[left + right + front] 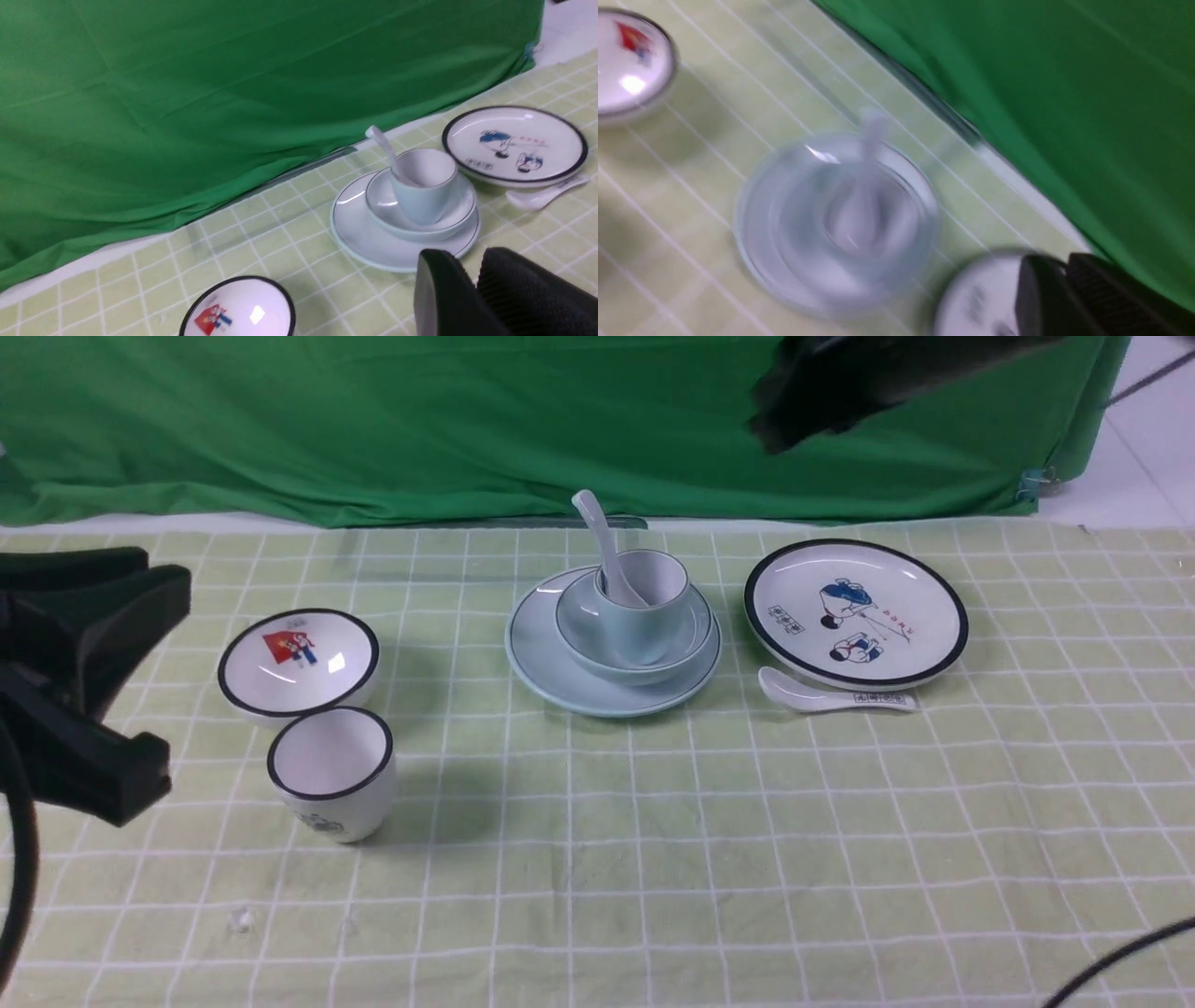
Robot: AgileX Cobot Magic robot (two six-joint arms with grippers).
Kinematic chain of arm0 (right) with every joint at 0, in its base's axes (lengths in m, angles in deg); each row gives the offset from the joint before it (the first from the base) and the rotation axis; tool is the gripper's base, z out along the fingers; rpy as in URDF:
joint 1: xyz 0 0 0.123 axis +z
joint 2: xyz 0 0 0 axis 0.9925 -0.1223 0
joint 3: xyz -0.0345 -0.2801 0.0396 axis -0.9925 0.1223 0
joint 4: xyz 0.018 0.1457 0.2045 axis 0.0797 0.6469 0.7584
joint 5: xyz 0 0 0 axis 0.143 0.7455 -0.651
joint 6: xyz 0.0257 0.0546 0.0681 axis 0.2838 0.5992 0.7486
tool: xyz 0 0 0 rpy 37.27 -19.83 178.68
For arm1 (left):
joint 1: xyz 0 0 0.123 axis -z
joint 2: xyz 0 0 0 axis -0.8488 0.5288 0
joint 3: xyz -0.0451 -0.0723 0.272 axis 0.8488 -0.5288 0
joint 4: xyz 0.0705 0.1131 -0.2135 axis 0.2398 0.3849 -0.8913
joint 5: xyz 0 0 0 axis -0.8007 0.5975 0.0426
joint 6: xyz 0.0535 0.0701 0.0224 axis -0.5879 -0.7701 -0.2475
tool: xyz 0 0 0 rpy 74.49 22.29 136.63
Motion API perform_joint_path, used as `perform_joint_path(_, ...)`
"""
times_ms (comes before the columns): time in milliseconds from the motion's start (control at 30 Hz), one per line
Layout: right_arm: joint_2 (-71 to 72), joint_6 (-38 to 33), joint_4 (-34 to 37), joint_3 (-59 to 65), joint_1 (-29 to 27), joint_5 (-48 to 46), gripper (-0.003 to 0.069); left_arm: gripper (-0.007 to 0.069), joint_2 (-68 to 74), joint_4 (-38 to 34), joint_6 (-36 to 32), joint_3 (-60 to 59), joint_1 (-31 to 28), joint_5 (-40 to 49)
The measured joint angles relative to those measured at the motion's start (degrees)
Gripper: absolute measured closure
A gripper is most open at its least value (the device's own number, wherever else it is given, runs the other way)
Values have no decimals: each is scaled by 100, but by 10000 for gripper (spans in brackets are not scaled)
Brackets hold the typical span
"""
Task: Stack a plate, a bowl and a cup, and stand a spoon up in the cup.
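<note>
Pale blue-green plate (551,677) sits mid-table (653,859), with the bowl (579,621) on it and the cup (639,630) in the bowl. The spoon (602,546) leans toward 11 o'clock in the cup. Left claw (175,683), at 9 o'clock, is nearly shut and empty. Right claw (822,401), at 1 o'clock, is blurred but empty.

I can read no text: the printed marks on the cartoon plate (855,613), on the marked spoon (836,695) and low on the black-rimmed cup (333,775) are too small to make out.
</note>
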Motion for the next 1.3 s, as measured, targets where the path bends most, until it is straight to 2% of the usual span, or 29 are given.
perform_joint_path(100, 764, 330, -603, 0, -7, -834, 645, 640, -16, -152, 0, -333, 0, -629)
perform_joint_path(233, 1564, 492, -753, 166, -7, -1806, 647, 661, -16, -363, 5, -736, 0, -1235)
perform_joint_path(400, 3064, 832, -795, 1711, -7, -2054, 647, 662, -16, -401, 12, -1125, 0, -1527)
perform_joint_path(467, 3824, 1010, -795, 2702, -7, -1618, 647, 662, -16, -401, 12, -1267, 0, -1541)
perform_joint_path(533, 4639, 1080, -795, 3825, -7, -748, 647, 661, -16, -401, 18, -1402, 0, -1541)
perform_joint_path(600, 5373, 1205, -795, 4903, -7, 530, 647, 661, -16, -401, 18, -1512, 0, -1535)
perform_joint_path(667, 5819, 1343, -801, 5627, -7, 1309, 647, 661, -16, -401, 18, -1564, 0, -1528)
perform_joint_path(700, 6313, 1495, -801, 6456, -7, 2634, 647, 661, -16, -401, 24, -1640, 0, -1528)
perform_joint_path(733, 6564, 1566, -801, 7025, -7, 3446, 647, 661, -16, -401, 24, -1688, 0, -1528)
perform_joint_path(767, 6609, 1580, -801, 7245, -7, 3603, 647, 661, -16, -401, 24, -1705, 0, -1520)
perform_joint_path(833, 7082, 1647, -801, 8570, -7, 5623, 645, 661, -16, -401, 24, -1817, 0, -1514)
perform_joint_path(933, 7269, 1660, -824, 9823, -7, 7189, 639, 660, -16, -401, 24, -1906, 0, -1514)
perform_joint_path(1000, 7314, 1664, -833, 10115, -7, 7169, 631, 660, -16, -401, 24, -1933, 0, -1512)
perform_joint_path(1100, 7346, 1705, -838, 10119, -7, 6011, 622, 660, -16, -401, 24, -1962, 0, -1507)
perform_joint_path(1167, 7389, 1949, -838, 10153, -7, 5433, 621, 660, -16, -401, 24, -1962, 0, -1520)
perform_joint_path(1300, 7748, 2654, -832, 10228, -7, 5019, 624, 659, -16, -401, 30, -1962, 0, -1533)
